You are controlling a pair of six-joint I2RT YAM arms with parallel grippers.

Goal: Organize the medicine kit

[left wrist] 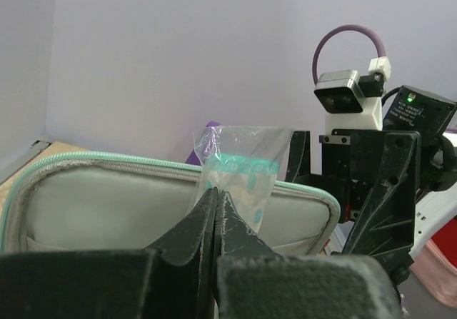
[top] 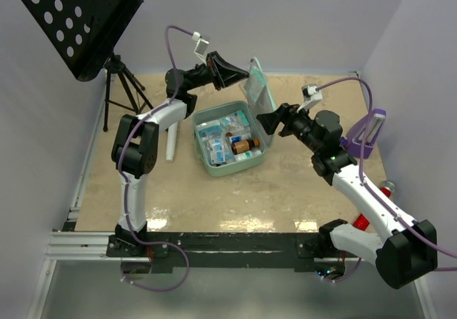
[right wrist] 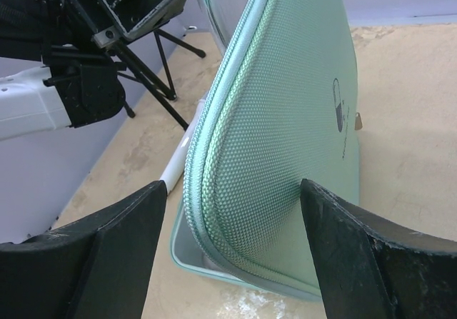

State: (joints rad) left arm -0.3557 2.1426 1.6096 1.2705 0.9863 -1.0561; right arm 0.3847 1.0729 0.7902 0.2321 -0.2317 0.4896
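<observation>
The medicine kit lies open on the table, its base holding a brown bottle and several packets. Its lid stands upright. In the left wrist view my left gripper is shut on a clear packet with teal print, held against the lid's grey inside. In the top view that gripper sits at the lid's far end. My right gripper is open and straddles the lid's mint outer shell, which bears a capsule mark. From above it is at the lid's near edge.
A white tube lies left of the kit. A black perforated music stand on a tripod fills the far left corner. A purple wedge stands at the right, with a small red object near the right arm.
</observation>
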